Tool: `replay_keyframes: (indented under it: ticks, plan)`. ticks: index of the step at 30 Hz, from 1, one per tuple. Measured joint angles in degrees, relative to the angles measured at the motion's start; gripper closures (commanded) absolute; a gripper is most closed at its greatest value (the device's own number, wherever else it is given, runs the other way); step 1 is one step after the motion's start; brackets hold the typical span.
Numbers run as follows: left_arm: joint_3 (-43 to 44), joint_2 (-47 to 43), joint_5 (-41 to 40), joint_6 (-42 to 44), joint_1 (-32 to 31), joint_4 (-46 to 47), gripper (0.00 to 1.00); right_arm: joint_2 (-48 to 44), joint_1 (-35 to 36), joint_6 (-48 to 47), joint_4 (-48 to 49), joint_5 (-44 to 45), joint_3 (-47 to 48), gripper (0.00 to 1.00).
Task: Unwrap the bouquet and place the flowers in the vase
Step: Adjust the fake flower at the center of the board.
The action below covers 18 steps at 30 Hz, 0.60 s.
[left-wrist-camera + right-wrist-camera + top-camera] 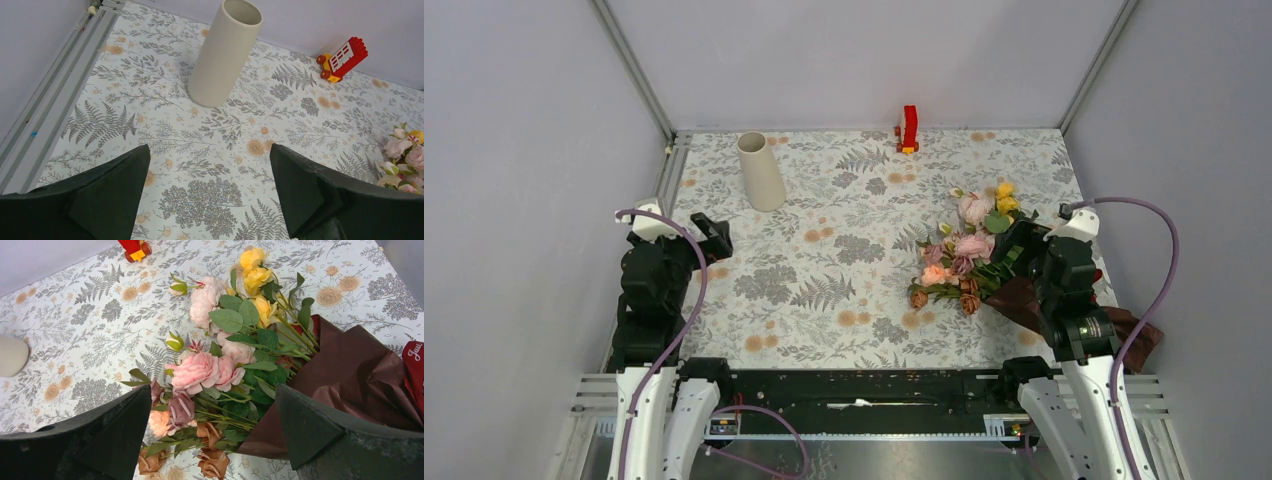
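The bouquet [969, 250] lies on its side at the right of the table, with pink, peach, yellow and brown flowers [215, 370] fanning out toward the left. Dark red crinkled wrapping paper [350, 375] still holds the green stems. My right gripper [212, 410] hovers open well above the bouquet where stems meet paper, its fingers either side and apart from it. The cream vase [761, 172] stands upright at the back left. My left gripper [210, 165] is open over bare cloth, short of the vase [225, 52], with nothing between its fingers.
A small red and yellow toy block [908, 129] stands at the back edge near the wall. A fern-and-flower printed tablecloth [844, 200] covers the table. Grey walls close in left, right and back. The paper's tail [1139, 335] hangs off the near right edge.
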Motion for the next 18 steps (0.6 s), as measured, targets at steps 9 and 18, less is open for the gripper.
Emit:
replay_keyframes:
  ticks: [9,18]
  plan:
    - [0.0,-0.7,-1.5,-0.4,0.0,-0.2,0.01,-0.4,0.0,0.2,0.0,0.0,0.0,0.0]
    - [0.0,-0.7,-3.3,-1.3,0.0,-0.4,0.01,1.6,0.0,1.8,-2.7,0.7,0.2,0.01]
